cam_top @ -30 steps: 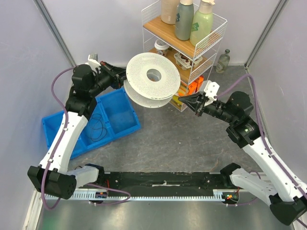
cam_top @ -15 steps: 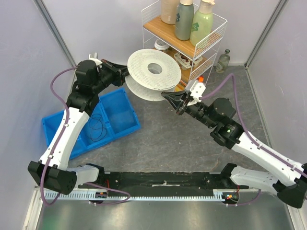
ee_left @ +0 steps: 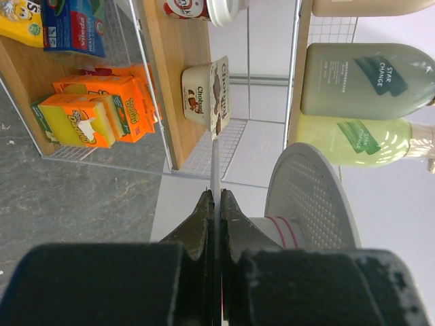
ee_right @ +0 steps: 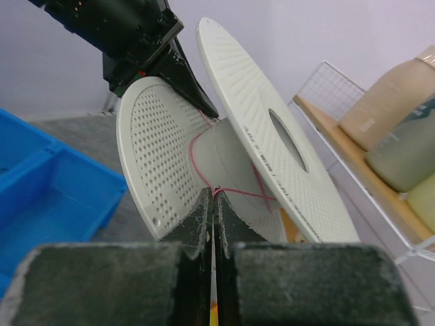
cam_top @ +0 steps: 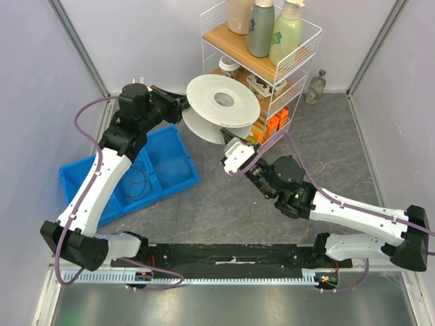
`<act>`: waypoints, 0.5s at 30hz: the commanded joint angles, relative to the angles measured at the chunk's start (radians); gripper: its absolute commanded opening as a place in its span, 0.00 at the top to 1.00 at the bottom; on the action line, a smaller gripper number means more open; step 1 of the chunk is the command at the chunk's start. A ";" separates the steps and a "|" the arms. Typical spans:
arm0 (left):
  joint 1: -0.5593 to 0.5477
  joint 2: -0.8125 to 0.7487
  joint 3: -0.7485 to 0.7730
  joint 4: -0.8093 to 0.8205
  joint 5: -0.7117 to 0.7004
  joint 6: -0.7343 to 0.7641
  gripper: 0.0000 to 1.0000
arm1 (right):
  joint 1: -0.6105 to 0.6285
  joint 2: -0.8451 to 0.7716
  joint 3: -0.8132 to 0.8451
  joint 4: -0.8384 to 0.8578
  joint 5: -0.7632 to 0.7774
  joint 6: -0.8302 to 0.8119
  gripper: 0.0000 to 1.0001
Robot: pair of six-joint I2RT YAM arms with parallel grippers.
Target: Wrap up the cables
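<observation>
A white perforated spool [cam_top: 221, 102] hangs in the air before the wire rack. My left gripper [cam_top: 182, 105] is shut on the edge of its lower flange [ee_left: 215, 156]; a few red cable turns [ee_left: 284, 224] show on the hub. My right gripper [cam_top: 225, 141] sits just under the spool, shut on the thin red cable [ee_right: 234, 191], which runs from its tips onto the hub [ee_right: 228, 153] between the two flanges. The left gripper's black fingers [ee_right: 183, 71] show at the spool's far edge in the right wrist view.
A white wire rack [cam_top: 272, 61] with wooden shelves holds bottles [cam_top: 261, 27], cups and orange boxes [ee_left: 95, 109] right behind the spool. A blue bin [cam_top: 160, 163] with thin black cables lies on the floor at left. A black rail [cam_top: 231, 257] lies at the near edge.
My right gripper has swung left from the rack side to just under the spool with the cable in it. The spool has tilted and shifted slightly right with the left gripper.
</observation>
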 commanded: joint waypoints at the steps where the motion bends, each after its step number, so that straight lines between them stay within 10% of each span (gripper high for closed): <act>1: -0.028 0.004 0.026 0.062 -0.107 -0.041 0.98 | 0.051 0.022 -0.023 0.123 0.076 -0.235 1.00; 15: -0.138 -0.031 -0.078 0.131 -0.169 0.167 0.98 | 0.127 0.053 -0.056 0.017 0.138 -0.482 1.00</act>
